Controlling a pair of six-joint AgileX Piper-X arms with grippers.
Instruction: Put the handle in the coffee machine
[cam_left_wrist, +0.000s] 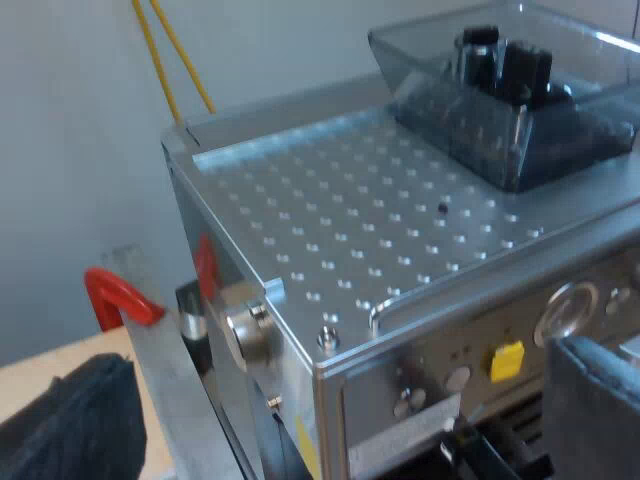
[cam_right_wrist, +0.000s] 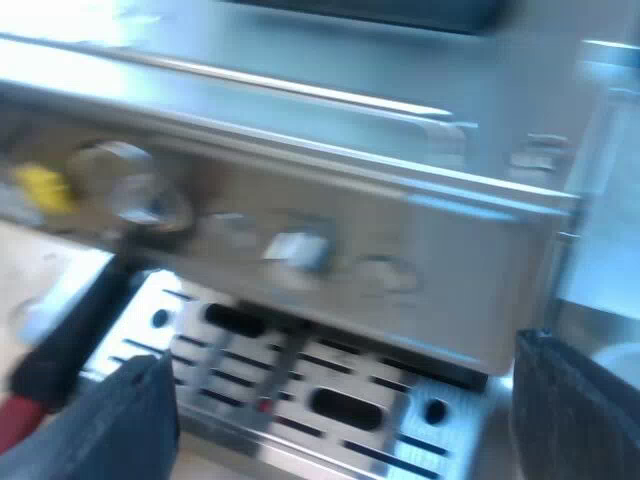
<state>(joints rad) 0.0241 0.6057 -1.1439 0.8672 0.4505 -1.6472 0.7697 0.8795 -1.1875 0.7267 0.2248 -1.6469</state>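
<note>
Handle: the dark handle (cam_right_wrist: 62, 345), with its red end (cam_right_wrist: 14, 432), juts out from under the espresso machine's (cam_right_wrist: 400, 230) front panel. It sits below the round dial (cam_right_wrist: 135, 195) and beside the drip tray (cam_right_wrist: 340, 405). Whether its holder is locked in cannot be told.
Right tool: the right tool (cam_right_wrist: 345, 420) faces the machine front with fingers spread wide and nothing held. The handle lies just beside one finger, outside the gap.
Left tool: the left tool (cam_left_wrist: 330, 400) is by the machine's top corner near the yellow button (cam_left_wrist: 507, 360), wide open and empty.
Surroundings: a bean hopper (cam_left_wrist: 510, 110) stands on the machine's top, and a red clamp (cam_left_wrist: 120, 298) sits beside the counter (cam_left_wrist: 30, 365).
Risk: with neither tool gripping it, a half-turned handle could slip out. The finger beside it could also knock it loose.
</note>
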